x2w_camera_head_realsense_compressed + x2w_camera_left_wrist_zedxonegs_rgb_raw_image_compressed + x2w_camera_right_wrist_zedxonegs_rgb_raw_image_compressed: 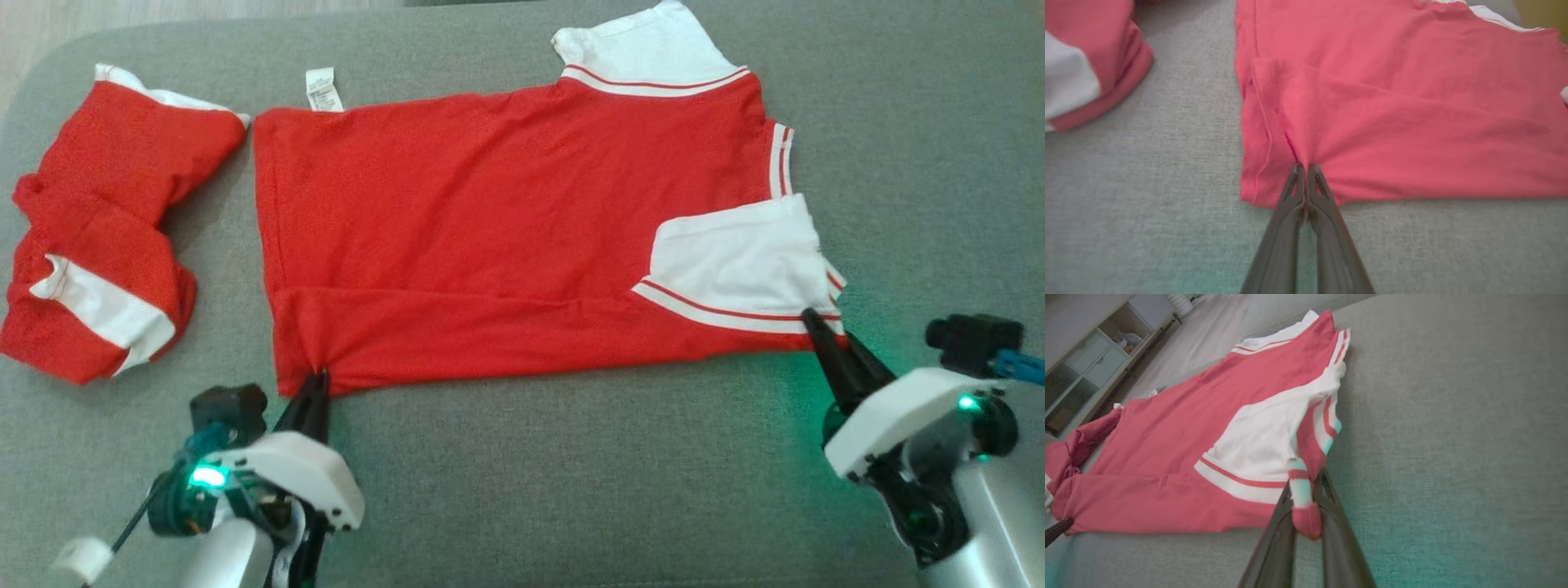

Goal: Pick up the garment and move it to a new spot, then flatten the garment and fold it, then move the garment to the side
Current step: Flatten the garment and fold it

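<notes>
Found the left pincer point(314, 377) clamped tight on the near hem corner of the red short-sleeved knit shirt with white sleeves and striped trim point(506, 220), cloth bunched into radiating creases just beyond the fingertips. Confirmed in the left wrist view: both dark fingers point(1286, 228) pressed together, red fabric pinched at the tips, a folded-over band of the shirt spreading away to the right of the pincer. Found the right pincer point(808, 314) gripping the near shoulder corner at the striped seam of the white sleeve point(735, 261), with a strip of trim draped between and over its fingers in the right wrist view. Recorded the shirt lying mostly flat on the grey woven upholstered surface point(571, 474), near edge stretched between the two pincers, body extending away ahead of both. Noted a small white care label point(324, 90) at the far edge, well ahead of the left pincer. Noted a crumpled red-and-white garment point(98, 229) to the left of the left pincer, near the shirt's end but apart from it.
</notes>
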Motion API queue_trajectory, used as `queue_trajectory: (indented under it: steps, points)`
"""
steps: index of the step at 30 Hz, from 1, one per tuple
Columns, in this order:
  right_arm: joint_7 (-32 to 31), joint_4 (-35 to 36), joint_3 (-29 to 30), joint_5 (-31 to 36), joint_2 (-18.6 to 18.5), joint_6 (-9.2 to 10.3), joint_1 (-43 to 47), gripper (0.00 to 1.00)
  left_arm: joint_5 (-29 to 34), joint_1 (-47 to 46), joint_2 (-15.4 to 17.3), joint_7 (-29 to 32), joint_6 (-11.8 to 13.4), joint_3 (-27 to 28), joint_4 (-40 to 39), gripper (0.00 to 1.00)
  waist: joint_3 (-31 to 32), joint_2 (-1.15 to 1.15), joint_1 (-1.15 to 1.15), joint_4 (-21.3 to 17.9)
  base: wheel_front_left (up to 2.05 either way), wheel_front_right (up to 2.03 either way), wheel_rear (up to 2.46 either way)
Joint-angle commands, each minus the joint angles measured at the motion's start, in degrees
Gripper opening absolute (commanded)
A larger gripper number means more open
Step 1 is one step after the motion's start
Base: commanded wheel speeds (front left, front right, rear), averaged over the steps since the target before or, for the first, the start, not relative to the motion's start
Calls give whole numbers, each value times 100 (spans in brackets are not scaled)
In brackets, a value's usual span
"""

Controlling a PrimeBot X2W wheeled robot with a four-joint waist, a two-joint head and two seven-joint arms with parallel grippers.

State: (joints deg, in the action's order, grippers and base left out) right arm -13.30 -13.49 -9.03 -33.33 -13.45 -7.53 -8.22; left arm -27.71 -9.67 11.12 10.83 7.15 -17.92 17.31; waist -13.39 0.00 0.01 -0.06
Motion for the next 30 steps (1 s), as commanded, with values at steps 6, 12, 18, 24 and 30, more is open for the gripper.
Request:
queue_trajectory:
  steps: [6,12,18,24,30]
  points:
    - [-328,1235,492,165,80,4,897,0,28,583,367,246,289,301,-1228,0,219,0,-1,36,0,0,0]
    - [-918,2061,1046,380,624,4,1964,0,-91,1402,549,690,603,404,-1999,0,382,0,-1,-9,0,0,0]
    - [-1218,1966,1136,322,980,4,2579,100,-530,1955,426,761,478,418,-1974,0,473,0,-1,-73,0,0,0]
    - [-621,1638,1044,349,1004,4,2355,100,-680,1893,139,116,235,444,-1287,100,543,0,-1,-94,0,0,0]
    - [12,1681,1020,502,950,4,2022,100,-495,1624,-10,-856,137,565,-1016,100,586,0,-1,-60,0,0,0]
